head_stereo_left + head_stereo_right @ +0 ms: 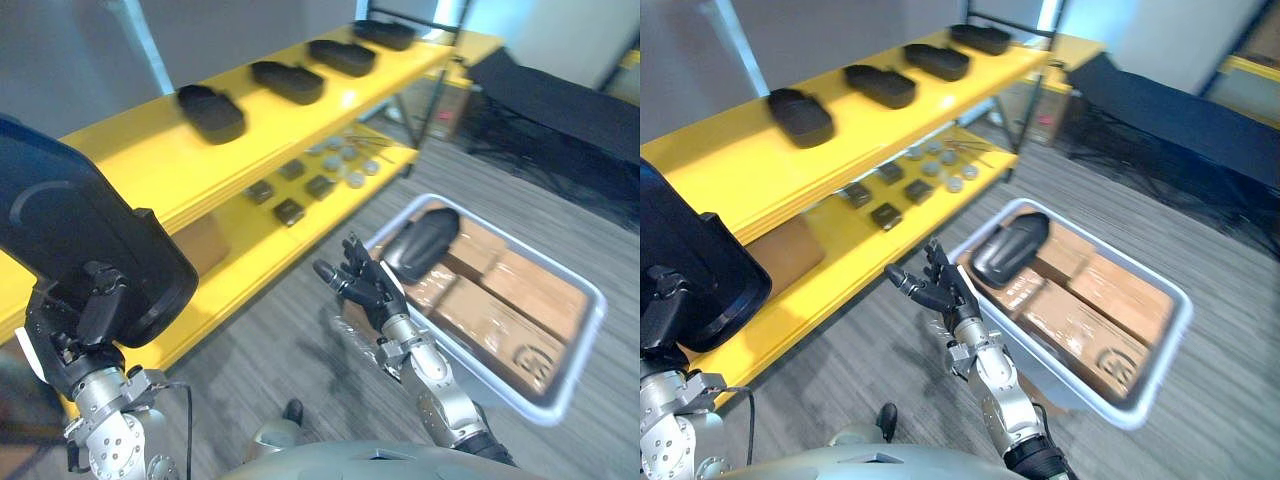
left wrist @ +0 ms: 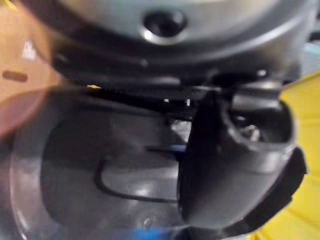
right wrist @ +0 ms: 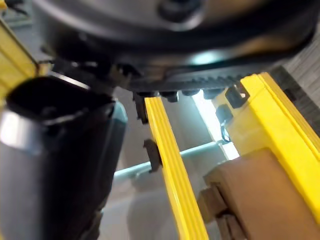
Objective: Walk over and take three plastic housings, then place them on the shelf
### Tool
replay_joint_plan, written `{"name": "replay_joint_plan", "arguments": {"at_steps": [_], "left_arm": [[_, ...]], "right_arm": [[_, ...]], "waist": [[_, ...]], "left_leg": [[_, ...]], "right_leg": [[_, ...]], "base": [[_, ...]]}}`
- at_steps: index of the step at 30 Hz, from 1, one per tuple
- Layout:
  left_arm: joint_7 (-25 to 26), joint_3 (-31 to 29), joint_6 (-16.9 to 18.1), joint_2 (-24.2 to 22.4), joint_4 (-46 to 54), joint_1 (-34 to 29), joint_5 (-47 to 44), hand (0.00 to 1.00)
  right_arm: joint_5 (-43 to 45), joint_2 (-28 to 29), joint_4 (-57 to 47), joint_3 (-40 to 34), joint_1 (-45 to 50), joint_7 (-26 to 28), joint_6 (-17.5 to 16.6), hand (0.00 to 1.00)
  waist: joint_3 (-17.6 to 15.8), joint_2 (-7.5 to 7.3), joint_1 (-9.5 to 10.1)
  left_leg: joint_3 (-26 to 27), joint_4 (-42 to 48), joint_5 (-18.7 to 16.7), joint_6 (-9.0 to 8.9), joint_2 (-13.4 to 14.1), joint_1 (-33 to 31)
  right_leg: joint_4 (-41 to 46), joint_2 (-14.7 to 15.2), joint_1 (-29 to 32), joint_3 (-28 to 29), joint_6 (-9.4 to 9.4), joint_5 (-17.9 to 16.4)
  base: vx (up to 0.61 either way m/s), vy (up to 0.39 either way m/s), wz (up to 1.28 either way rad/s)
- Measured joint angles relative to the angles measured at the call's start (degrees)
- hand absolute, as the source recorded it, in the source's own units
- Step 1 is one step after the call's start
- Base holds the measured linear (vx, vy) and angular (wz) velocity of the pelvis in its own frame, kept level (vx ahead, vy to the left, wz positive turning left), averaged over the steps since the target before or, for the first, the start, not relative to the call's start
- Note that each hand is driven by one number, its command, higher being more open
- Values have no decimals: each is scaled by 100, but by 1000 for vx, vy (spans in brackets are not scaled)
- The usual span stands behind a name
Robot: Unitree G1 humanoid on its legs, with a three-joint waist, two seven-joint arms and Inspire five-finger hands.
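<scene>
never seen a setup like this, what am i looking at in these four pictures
This is a humanoid robot. The two wide pictures come from cameras in its head, looking down; the two close ones from cameras on its wrists. Its left robot hand grips a large black plastic housing. Its right robot hand is open, near a pale plastic bin holding brown cardboard boxes and another black housing. Four more black housings lie on top of the yellow shelf; small dark and silvery parts lie on the level below.

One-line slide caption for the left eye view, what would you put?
Left hand holds a black housing at the yellow shelf; right hand open near the bin holding another housing.
</scene>
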State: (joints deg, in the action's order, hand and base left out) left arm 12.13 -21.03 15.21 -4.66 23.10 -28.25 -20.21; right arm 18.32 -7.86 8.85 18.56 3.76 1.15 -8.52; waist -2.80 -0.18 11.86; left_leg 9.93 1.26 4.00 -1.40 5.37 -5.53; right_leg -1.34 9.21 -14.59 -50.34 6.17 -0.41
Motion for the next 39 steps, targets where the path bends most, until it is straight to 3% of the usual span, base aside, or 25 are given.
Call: {"name": "replay_joint_plan", "arguments": {"at_steps": [3, 6, 8, 12, 15, 18, 22, 25, 26, 32, 36, 37, 39], "left_arm": [[-190, -69, 128, 5, 13, -68, -126, 0], [-213, -66, 124, -2, 14, -198, -257, 0], [-302, -5, 123, -5, 13, -278, -263, 0], [-694, 91, 120, 1, 18, -357, -383, 0], [-886, 333, 117, 35, 18, -177, -635, 0], [-1093, 688, 110, 130, 18, 51, -620, 0], [-1167, 968, 180, 134, 18, 78, -626, 0], [-1274, 1075, 230, 200, 20, 83, -631, 0], [-1377, 1133, 235, 296, 20, 89, -621, 0], [-1630, 1024, 240, 415, 36, 57, -678, 0], [-2045, 778, 237, 524, 103, 68, -678, 0], [-2066, 814, 222, 506, 105, 72, -665, 0], [-2072, 833, 223, 571, 171, 76, -618, 0]], "right_arm": [[3, -53, -30, -154, -155, -147, 93, 100], [-3, 63, -106, -162, -298, -21, 93, 100], [-12, 99, -299, -156, -190, 103, 108, 100], [-254, 31, -410, -186, 170, 419, 198, 100], [-450, -144, -410, -253, 391, 485, 188, 100], [-443, -227, -410, -351, 382, 484, 140, 100], [-443, -377, -561, -337, -17, 645, 43, 100], [-443, -369, -793, -328, -13, 701, 19, 100], [-433, -371, -861, -335, -15, 702, 11, 100], [-453, -240, -908, -252, -76, 727, -248, 100], [-471, 44, -907, -288, -14, 454, -352, 100], [-520, 43, -907, -344, 13, 346, -377, 100], [-741, 76, -907, -490, 17, 176, -517, 100]], "waist": [[-21, 17, 63], [-75, 9, 71], [-126, -10, 38], [-135, -19, -133], [-252, -21, -272], [-348, -20, -287], [-642, 347, -283], [-718, 397, -446], [-735, 367, -439], [-782, 209, -174], [-774, -223, -79], [-751, -214, -136], [-729, -203, -155]], "left_leg": [[-227, -30, 61, -5, -227, 18], [-28, -53, 26, 24, -334, 58], [102, -58, -6, 72, -372, 105], [203, -132, 38, 116, -370, 96], [-132, -151, 195, 146, -401, 87], [-498, -267, 421, 111, -506, -20], [-744, -264, 581, 32, -433, -196], [-169, -91, 582, 110, -248, -249], [58, 4, 580, 136, -214, -233], [70, 95, 512, 222, -437, -311], [54, 593, 10, 388, -780, -510], [-135, 698, -60, 437, -879, -486], [-264, 620, -114, 530, -907, -334]], "right_leg": [[495, 314, -46, -32, 57, -238], [614, 491, 56, 186, 89, -419], [623, 571, 83, 315, 153, -521], [981, 690, 351, 533, 69, -690], [1297, 700, 369, 791, -94, -839], [1647, 751, 445, 984, 28, -1183], [1965, 656, 496, 783, 133, -1393], [2087, 696, 231, 356, 139, -1490], [2166, 754, 135, 245, 169, -1561], [2201, 971, 48, 58, 285, -1764], [2299, 1222, -144, -107, 388, -1597], [2972, 1466, 16, 186, 22, -1378], [3854, 1683, 462, 979, -150, -854]], "base": [[10, 172, 69], [-59, 105, -28], [-79, 44, -35], [-35, 27, -15], [-15, -5, 42], [-61, -40, 74], [-132, -82, 39], [-73, -60, 73], [2, -33, 55], [40, 19, 21], [184, 54, 39], [297, 143, 70], [228, 135, 48]]}}
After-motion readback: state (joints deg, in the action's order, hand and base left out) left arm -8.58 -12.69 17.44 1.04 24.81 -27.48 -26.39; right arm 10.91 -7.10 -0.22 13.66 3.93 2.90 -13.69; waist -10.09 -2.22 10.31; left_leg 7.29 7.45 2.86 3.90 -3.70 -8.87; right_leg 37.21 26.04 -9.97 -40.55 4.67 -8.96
